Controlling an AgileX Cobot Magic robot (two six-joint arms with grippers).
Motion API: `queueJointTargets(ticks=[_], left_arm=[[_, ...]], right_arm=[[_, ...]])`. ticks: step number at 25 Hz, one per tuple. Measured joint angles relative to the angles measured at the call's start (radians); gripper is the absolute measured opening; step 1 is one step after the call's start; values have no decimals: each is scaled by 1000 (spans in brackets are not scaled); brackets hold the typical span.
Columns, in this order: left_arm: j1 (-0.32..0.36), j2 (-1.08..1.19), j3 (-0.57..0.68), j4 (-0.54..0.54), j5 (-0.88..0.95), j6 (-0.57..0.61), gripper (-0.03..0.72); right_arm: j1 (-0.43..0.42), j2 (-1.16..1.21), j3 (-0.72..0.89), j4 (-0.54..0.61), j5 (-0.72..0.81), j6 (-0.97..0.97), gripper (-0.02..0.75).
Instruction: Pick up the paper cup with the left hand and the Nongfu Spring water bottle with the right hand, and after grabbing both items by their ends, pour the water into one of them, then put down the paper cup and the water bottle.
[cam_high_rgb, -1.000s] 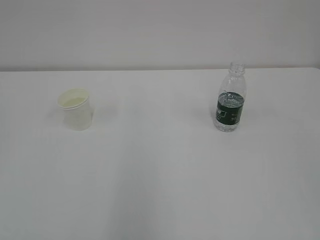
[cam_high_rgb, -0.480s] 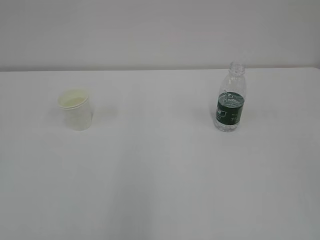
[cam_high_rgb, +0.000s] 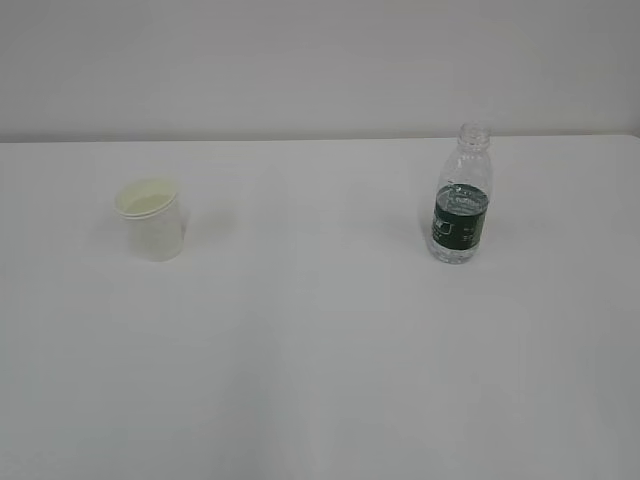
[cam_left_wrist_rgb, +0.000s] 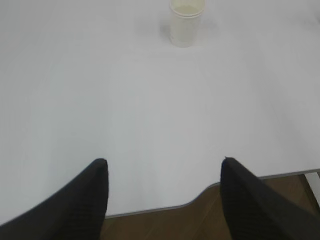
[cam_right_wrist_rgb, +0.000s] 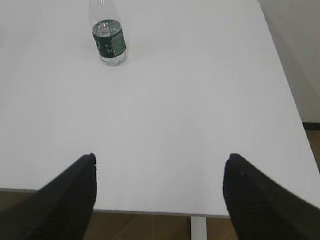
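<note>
Nothing is grasped yet, so the task appears to be at its first step, the approach. The paper cup (cam_high_rgb: 151, 219) stands upright on the table (cam_high_rgb: 320, 380) toward its far left side, and the Nongfu Spring water bottle (cam_high_rgb: 461, 196) stands upright toward the far right, part-filled, well apart from the cup. The left hand (cam_left_wrist_rgb: 165, 172) and right hand (cam_right_wrist_rgb: 160, 167) hang over the table's near edge, jaws spread wide and empty. Next, each must reach forward to its own item. Compared with a second ago, cup and bottle sit unmoved.
</note>
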Motion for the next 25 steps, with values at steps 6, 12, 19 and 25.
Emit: queueJointTargets(ticks=[6, 12, 19, 25], left_arm=[[0, 0, 38, -3, -45, 0, 494], [0, 0, 53, -1, -77, 0, 484], [0, 0, 59, 26, -84, 0, 476], [0, 0, 72, 33, -99, 0, 470]], right_arm=[[0, 0, 57, -23, -2, 4, 589], [0, 0, 106, -34, -37, 10, 589], [0, 0, 146, -35, -74, 18, 589], [0, 0, 182, -35, -106, 18, 588]])
